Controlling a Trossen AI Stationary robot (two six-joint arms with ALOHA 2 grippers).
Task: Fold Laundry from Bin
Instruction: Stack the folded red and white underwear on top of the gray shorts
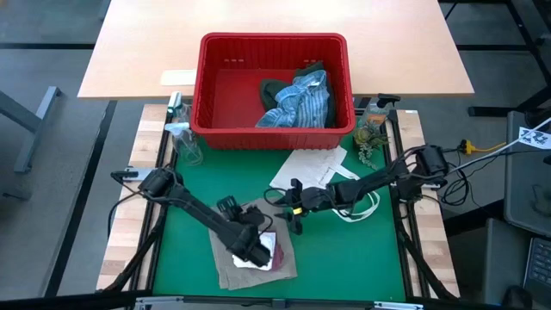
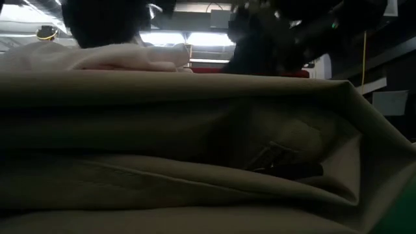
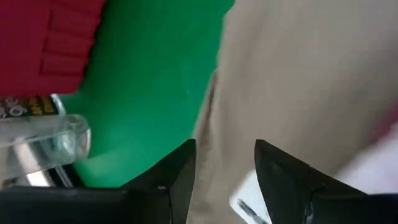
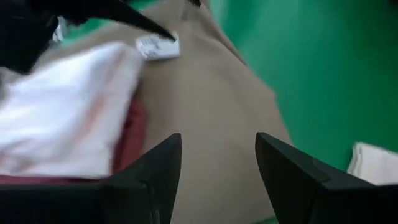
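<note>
Grippers hover over the tan garment (image 1: 250, 258) at six o'clock: left gripper (image 3: 224, 168) and right gripper (image 4: 217, 168), fingers apart, empty. Striped shirt (image 1: 301, 103) lies in bin (image 1: 207, 86) at twelve.

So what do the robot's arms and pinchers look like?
Both arms are dark, nearly black, built from thin jointed links with black cables trailing from them. The left gripper and the right gripper each end in two flat, black, pointed fingers. The right arm has a small yellow mark near its wrist.

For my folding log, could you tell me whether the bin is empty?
Not empty: the red bin holds the striped shirt and a dark garment.
</note>
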